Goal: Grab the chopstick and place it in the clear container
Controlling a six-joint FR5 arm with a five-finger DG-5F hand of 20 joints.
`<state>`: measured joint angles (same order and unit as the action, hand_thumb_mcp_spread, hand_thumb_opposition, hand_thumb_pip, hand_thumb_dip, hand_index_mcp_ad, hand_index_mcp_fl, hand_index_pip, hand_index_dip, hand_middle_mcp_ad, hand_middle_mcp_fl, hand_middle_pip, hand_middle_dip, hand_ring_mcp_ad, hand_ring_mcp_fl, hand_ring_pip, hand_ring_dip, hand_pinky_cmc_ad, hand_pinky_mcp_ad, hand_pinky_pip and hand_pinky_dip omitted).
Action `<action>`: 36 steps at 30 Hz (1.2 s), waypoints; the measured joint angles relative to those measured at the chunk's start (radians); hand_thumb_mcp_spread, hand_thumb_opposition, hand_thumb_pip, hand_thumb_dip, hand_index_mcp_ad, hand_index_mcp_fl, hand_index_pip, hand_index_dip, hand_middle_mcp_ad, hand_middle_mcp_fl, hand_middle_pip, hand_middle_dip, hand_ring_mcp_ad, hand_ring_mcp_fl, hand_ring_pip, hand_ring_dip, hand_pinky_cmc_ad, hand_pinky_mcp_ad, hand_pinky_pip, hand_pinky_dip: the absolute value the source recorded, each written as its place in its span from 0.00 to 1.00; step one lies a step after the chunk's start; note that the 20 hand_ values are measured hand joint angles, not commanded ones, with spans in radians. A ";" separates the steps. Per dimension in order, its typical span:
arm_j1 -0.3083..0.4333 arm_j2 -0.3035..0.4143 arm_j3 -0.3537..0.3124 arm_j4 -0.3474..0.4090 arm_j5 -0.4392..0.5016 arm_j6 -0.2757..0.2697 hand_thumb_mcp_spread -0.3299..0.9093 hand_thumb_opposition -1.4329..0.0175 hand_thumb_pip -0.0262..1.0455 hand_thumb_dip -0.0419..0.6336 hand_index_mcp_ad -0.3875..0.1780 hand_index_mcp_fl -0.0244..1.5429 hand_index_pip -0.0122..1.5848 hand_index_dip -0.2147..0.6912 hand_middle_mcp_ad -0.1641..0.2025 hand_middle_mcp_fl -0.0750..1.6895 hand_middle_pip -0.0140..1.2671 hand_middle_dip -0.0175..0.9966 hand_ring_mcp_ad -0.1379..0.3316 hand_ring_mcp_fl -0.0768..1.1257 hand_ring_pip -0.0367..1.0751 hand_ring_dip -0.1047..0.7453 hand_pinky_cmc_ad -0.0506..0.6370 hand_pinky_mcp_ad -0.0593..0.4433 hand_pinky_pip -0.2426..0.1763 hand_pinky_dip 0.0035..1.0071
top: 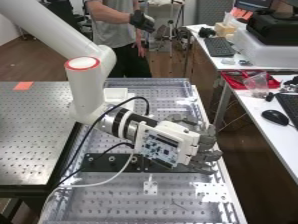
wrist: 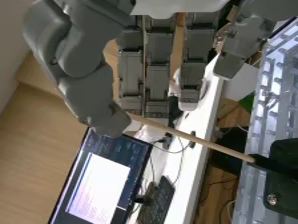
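The hand (top: pixel 205 150) is over the right part of the perforated bench in the high view, beside the black bar (top: pixel 110 163). In the wrist view the hand (wrist: pixel 157 65) has its fingers bent, with the thumb apart from them. The wooden chopstick (wrist: pixel 199 140) slants past the fingertips there; one end lies by the thumb's tip, the other meets a black holder (wrist: pixel 283 177). Whether the thumb touches the chopstick I cannot tell. A pale, whitish container (top: pixel 116 93) stands behind the arm's wrist in the high view, partly hidden.
Black and white cables loop from the arm's wrist down over the bench. A small white bracket (top: pixel 150 187) is on the bench's near part. To the right, a separate white desk (top: pixel 256 107) holds a red tray (top: pixel 233 80), a mouse and keyboards.
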<state>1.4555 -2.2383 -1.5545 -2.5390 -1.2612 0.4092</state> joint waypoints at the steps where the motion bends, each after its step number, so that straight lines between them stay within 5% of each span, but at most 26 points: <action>1: 0.000 0.000 0.000 0.000 0.002 0.000 0.65 0.40 0.72 0.57 0.68 0.24 0.81 0.23 0.46 0.36 0.60 0.67 0.46 0.44 0.18 0.72 0.62 0.60 0.62 0.21; 36: -0.004 -0.010 0.020 -0.018 -0.007 -0.005 0.67 0.40 0.69 0.56 0.62 0.29 0.81 0.23 0.46 0.40 0.60 0.67 0.46 0.49 0.17 0.72 0.64 0.60 0.67 0.18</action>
<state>1.4517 -2.2488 -1.5350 -2.5568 -1.2686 0.4037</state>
